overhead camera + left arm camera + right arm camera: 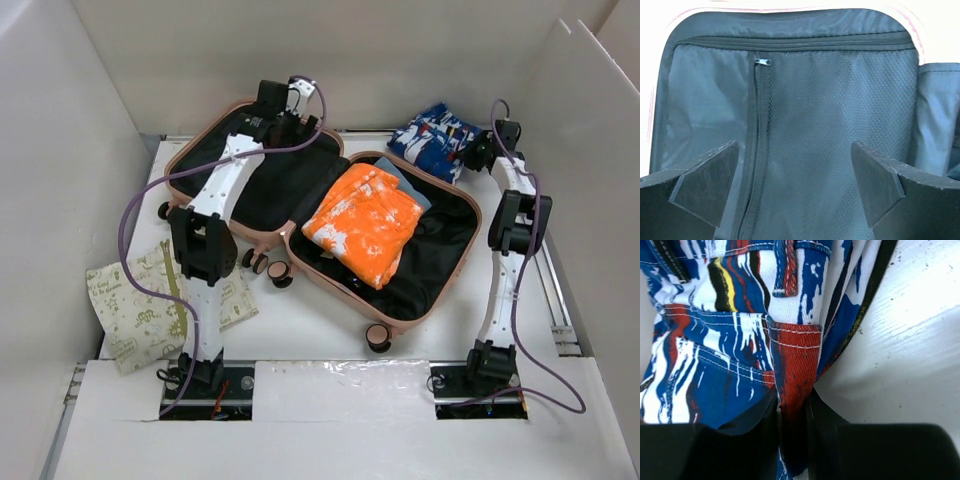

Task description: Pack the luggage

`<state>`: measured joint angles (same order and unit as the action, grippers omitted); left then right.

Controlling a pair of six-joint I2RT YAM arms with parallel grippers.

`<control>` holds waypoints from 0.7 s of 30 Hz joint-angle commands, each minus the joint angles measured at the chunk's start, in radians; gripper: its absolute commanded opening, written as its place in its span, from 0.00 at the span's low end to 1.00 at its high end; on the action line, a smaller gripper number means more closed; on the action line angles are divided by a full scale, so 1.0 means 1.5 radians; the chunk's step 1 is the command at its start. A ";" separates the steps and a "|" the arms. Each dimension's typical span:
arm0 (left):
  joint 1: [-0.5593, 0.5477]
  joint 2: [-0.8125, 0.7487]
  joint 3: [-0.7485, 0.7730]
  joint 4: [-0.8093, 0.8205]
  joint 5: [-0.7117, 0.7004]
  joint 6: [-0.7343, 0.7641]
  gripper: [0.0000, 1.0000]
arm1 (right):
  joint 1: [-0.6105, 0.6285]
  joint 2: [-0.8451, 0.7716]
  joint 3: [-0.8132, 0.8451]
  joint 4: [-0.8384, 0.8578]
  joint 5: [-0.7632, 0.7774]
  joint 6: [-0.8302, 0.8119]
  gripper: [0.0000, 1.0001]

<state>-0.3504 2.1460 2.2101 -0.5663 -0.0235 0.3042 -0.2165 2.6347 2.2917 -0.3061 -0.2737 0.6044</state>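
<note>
While both arms reach to the far side of the counter (320,330), a cream printed bag (150,300) lies flat at its near left edge, beside the left arm's base. Next comes the left tool (290,108), hovering with its fingers (710,182) spread wide and empty above the mesh-and-zip lining of the luggage's left half. The salmon-pink luggage (445,240) lies opened flat across the middle of the counter, black lining up and its wheels (377,337) toward the near edge. Its right half holds a folded orange-and-white garment (365,222), with a grey-blue piece (412,187) showing under that garment's far edge. At the far right corner, just outside the luggage's shell, a blue, white and red garment (432,138) sits on the counter, where the right tool (475,152) is clenched on a red fold of it, the fingers (755,415) pressing the cloth from both sides.
</note>
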 commanded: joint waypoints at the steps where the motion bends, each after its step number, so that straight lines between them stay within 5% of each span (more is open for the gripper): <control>1: 0.008 -0.019 0.028 0.014 -0.008 -0.010 0.92 | 0.012 -0.033 -0.034 0.103 -0.081 0.035 0.00; 21: 0.026 -0.129 -0.081 0.043 0.033 -0.049 0.92 | 0.012 -0.267 -0.195 0.313 -0.116 0.261 0.00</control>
<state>-0.3302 2.0415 2.1021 -0.5323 0.0109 0.2581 -0.2024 2.3310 2.0018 -0.0170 -0.4149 0.9230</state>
